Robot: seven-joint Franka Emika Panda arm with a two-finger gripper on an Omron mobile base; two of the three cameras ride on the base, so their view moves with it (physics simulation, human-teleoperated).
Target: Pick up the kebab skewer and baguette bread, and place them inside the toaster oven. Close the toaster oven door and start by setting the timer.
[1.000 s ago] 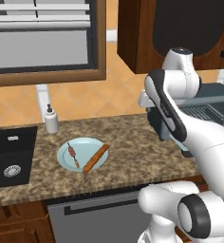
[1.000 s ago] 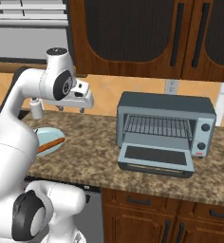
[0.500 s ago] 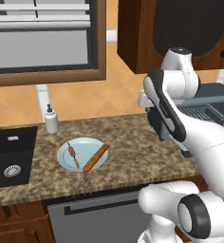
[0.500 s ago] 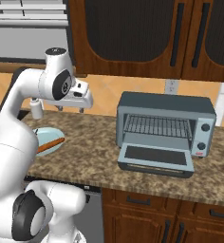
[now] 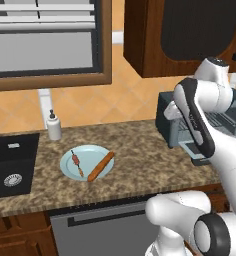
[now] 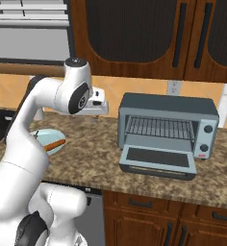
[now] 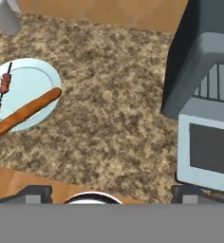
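The arm has shifted toward the toaster oven over the last second: the claw [image 7: 111,192] still hangs wide open and empty above the speckled brown stone surface [image 7: 109,118], between the pale blue plate [image 5: 70,170] carrying thin dark kebab skewer [image 7: 4,88] and orange-brown baguette bread [image 7: 26,111] and the open blue-grey toaster oven [image 6: 168,132], so no pickup has begun.

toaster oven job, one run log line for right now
gripper: open, empty | kebab skewer, baguette bread: on plate | toaster oven door: open

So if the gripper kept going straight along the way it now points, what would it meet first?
Probably bare speckled brown granite counter, between the pale blue round plate and the dark blue-grey boxy toaster oven; depth is unclear.
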